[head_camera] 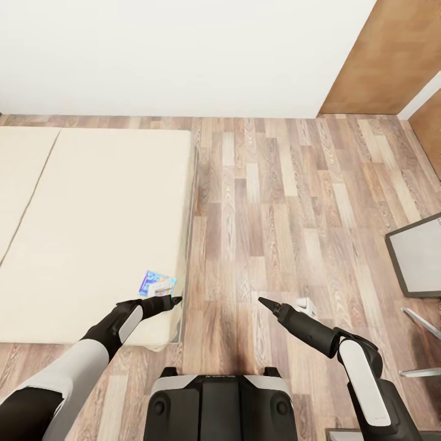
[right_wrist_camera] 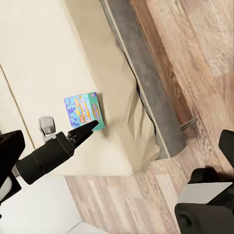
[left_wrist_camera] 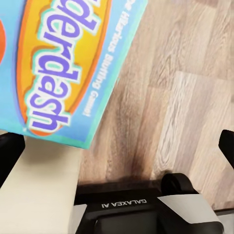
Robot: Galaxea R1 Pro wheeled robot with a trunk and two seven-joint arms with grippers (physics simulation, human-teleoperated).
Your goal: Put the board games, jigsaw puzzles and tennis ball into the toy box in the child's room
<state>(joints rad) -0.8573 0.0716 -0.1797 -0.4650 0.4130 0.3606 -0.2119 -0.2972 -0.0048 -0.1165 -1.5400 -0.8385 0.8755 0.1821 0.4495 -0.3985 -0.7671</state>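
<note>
A small blue-cyan board game (head_camera: 157,283) lies flat on the beige mattress of the bed (head_camera: 92,214), close to its near corner. My left gripper (head_camera: 173,301) is open, just beside the box's near edge at the bed's rim, with nothing between its fingers. In the left wrist view the board game (left_wrist_camera: 58,63) looms very close, with purple letters on an orange oval. My right gripper (head_camera: 264,302) hangs open over the wood floor, right of the bed. The right wrist view looks back at the board game (right_wrist_camera: 84,110) and the left gripper (right_wrist_camera: 90,126) by its corner.
The bed's dark grey frame (right_wrist_camera: 141,83) runs along the mattress edge. A corner of the table (head_camera: 416,254) juts in at the right, with thin metal legs (head_camera: 422,321) below it. Wood-plank floor (head_camera: 294,202) lies between bed and table. A white wall (head_camera: 184,55) stands behind.
</note>
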